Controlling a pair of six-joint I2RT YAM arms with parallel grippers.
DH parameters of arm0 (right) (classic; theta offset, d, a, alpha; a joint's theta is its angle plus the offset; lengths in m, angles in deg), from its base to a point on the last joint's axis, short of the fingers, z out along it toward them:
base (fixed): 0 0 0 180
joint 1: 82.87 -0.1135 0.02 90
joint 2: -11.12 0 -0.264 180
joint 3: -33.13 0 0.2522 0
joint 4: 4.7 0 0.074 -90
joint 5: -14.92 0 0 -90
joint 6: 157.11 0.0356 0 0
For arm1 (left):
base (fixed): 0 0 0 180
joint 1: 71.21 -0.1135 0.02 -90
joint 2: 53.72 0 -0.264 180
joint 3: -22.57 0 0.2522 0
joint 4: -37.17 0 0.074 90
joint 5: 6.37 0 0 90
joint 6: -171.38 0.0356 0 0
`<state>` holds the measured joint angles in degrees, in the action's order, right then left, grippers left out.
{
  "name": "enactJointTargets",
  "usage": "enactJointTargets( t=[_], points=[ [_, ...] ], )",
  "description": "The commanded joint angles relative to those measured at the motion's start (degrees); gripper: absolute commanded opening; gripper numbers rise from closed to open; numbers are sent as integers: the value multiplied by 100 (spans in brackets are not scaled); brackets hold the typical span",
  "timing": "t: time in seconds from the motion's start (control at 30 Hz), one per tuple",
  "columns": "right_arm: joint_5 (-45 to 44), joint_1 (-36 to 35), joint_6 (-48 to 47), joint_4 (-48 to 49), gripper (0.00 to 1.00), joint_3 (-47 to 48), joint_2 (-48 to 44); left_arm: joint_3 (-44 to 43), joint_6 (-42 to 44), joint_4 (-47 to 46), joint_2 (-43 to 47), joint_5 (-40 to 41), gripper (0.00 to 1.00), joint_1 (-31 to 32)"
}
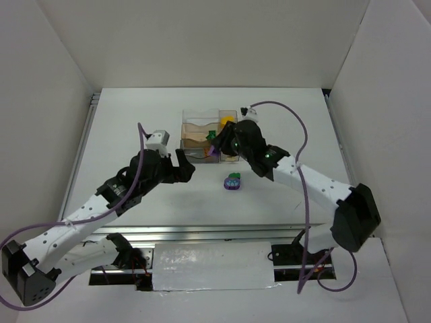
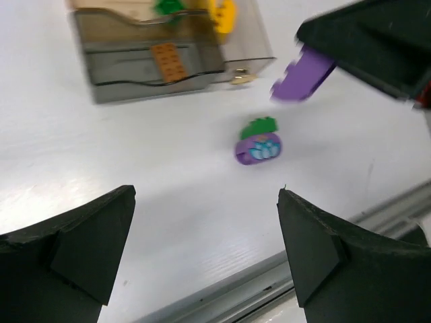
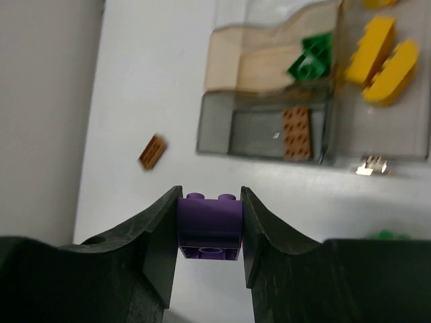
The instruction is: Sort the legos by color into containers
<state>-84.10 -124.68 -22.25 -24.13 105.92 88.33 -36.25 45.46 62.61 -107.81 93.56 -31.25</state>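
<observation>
My right gripper (image 3: 210, 202) is shut on a purple brick (image 3: 209, 225) and holds it above the table just in front of the containers (image 3: 262, 64). In the top view this gripper (image 1: 215, 148) is at the bins' (image 1: 192, 128) near edge. The bins hold an orange-brown brick (image 3: 297, 132), a green brick (image 3: 311, 57) and yellow bricks (image 3: 380, 57). A loose orange-brown brick (image 3: 153, 151) lies on the table left of the bins. A rounded purple piece with green top (image 1: 233, 182) lies in front of the bins. My left gripper (image 2: 205, 229) is open and empty, near that piece (image 2: 259, 142).
White walls enclose the table on the left, back and right. A metal rail (image 1: 202, 232) runs along the near edge. A small metallic bit (image 3: 372, 165) lies by the bins' front corner.
</observation>
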Motion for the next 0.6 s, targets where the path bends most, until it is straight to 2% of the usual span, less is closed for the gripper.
enactJointTargets(
  t=[0.0, 0.03, 0.07, 0.1, 0.17, 0.33, 0.43, 0.57],
  points=[
    [-582, 294, -617, 295, 0, 880, 870, -529, -802, 1677, 337, 1343, 100, 3],
    [-679, 321, -749, 190, 0, 1387, 1118, -652, -863, 2236, 442, 1440, 99, 2],
    [-1115, 383, -1142, 7, 0, 2271, 1974, -940, -812, 2877, 617, 1676, 100, 2],
    [-1120, 383, -1146, -82, 0, 2280, 1982, -1013, -742, 2883, 618, 1687, 100, 2],
    [-1654, 401, -1470, -284, 0, 3145, 2779, -1136, -270, 3128, 811, 1583, 100, 3],
    [-2569, 445, -2183, -171, 0, 4404, 4123, -970, 112, 3147, 1504, 1520, 99, 20],
    [-2544, 567, -2403, -197, 0, 5054, 4695, -742, 269, 2735, 1734, 1118, 100, 11],
    [-2299, 682, -2657, -242, 2, 5681, 5207, -794, 393, 2796, 1542, 1019, 99, 2]
  ],
)
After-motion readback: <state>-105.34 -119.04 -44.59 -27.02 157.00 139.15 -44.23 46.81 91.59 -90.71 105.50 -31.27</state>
